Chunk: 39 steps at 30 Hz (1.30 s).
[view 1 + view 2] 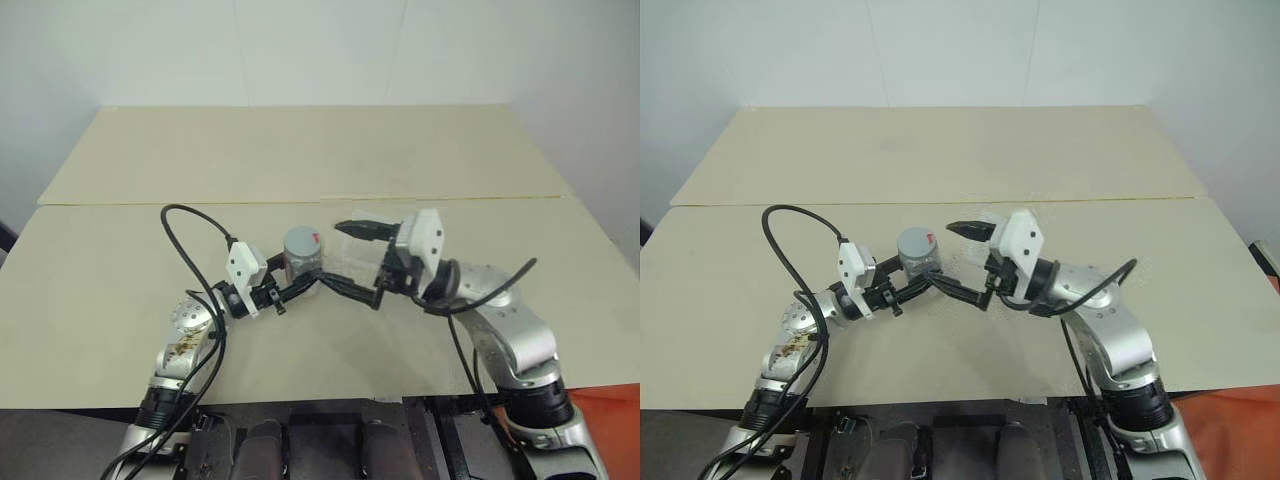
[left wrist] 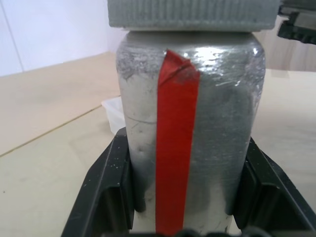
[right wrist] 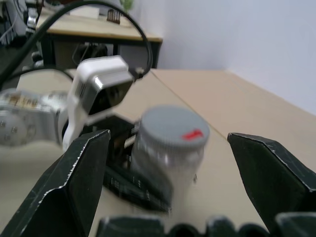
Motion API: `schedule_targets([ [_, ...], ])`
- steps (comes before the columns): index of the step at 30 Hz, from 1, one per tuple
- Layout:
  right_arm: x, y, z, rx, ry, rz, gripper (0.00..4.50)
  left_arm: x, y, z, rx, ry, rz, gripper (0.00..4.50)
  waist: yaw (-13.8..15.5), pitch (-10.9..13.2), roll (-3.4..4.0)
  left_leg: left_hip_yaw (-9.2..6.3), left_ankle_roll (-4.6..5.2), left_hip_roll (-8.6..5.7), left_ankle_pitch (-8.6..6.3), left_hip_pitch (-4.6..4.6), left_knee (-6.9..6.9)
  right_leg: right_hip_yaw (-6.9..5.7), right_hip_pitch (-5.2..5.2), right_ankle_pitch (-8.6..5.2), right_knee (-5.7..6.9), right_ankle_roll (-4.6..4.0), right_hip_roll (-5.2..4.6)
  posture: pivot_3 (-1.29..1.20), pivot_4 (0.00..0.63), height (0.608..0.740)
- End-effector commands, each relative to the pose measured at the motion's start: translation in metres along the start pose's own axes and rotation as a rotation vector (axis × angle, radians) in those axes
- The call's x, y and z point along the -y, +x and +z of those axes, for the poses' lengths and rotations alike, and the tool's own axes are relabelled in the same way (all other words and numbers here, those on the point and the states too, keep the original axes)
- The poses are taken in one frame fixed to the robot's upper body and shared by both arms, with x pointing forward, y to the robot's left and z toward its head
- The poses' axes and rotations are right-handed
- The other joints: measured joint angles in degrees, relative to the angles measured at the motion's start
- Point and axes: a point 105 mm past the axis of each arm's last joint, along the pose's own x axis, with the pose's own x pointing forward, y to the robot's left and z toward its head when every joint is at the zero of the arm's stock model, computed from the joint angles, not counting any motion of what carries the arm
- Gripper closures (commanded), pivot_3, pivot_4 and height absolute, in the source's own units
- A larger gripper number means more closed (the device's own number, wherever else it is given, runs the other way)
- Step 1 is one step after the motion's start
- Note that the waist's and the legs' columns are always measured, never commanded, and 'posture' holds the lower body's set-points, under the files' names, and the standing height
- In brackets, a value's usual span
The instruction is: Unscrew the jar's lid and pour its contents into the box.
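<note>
Left gripper [image 1: 300, 288]: I have it clamped on the jar [image 2: 190, 133], one black finger pressed to each side of the body below the lid; the red stripe faces my left wrist camera.
Right gripper [image 1: 350, 262]: my fingers are spread wide and empty, pointing across at the jar, with the lid beyond their tips and untouched.
Jar: upright, held above the table [image 1: 130, 290] in front of me.
Lid [image 3: 172, 127]: seated on the jar, red mark up; I judge it not yet unscrewed.
Box [image 1: 352, 250]: clear tray on the table just behind my right gripper.
Risk, twist: if my right fingers close off-centre they may slip on the rim.
Risk, grip: turning force could spin the jar in my left fingers.
Risk, spill: a tilt once the lid frees could drop the contents short of the box.
</note>
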Motion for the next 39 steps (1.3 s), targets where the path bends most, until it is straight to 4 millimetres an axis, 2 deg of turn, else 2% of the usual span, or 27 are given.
schedule_targets([
  [1,0.001,0.014,0.011,0.036,-0.048,-0.024,0.05,0.005,0.004,0.009,0.037,0.042,-0.018,2.43,0.0,0.0,0.00,0.01,0.00,-0.01,0.00,-0.01,0.00,0.00,0.00,0.00,-0.01,0.00,-0.01,0.00,0.150,0.740],
  [5,0.004,0.027,0.009,0.039,-0.054,-0.048,0.05,0.009,0.006,0.011,0.048,0.045,-0.028,2.43,0.1,0.0,0.00,0.01,0.00,-0.01,0.00,-0.01,0.02,-0.01,0.01,0.00,0.01,0.00,-0.01,0.00,0.150,0.740],
  [11,0.014,0.034,0.006,0.027,-0.062,-0.086,0.05,0.012,0.006,0.012,0.055,0.045,-0.039,2.43,0.0,0.0,0.00,0.02,0.00,-0.01,0.00,-0.02,0.02,-0.01,-0.01,0.00,0.02,0.00,-0.01,0.00,0.150,0.740],
  [15,0.019,0.030,0.001,0.003,-0.065,-0.103,0.05,0.010,0.005,0.013,0.061,0.043,-0.032,2.43,0.0,0.0,0.00,0.03,0.00,-0.02,0.00,-0.02,0.02,0.00,-0.01,0.00,0.00,0.00,-0.01,0.00,0.150,0.740],
  [28,0.022,0.010,0.002,0.001,-0.035,-0.126,0.05,-0.002,-0.002,0.013,0.064,0.028,0.000,2.43,0.0,0.0,0.00,0.01,0.00,0.00,0.00,-0.02,0.02,-0.01,0.00,0.00,0.01,0.00,-0.01,0.00,0.150,0.740],
  [39,0.026,-0.003,-0.001,-0.022,-0.059,-0.144,0.05,-0.004,-0.004,0.012,0.060,0.033,-0.005,2.43,0.0,0.0,0.00,0.02,0.00,-0.01,0.00,-0.02,0.02,-0.01,0.00,0.00,-0.01,0.00,-0.01,0.00,0.150,0.740],
])
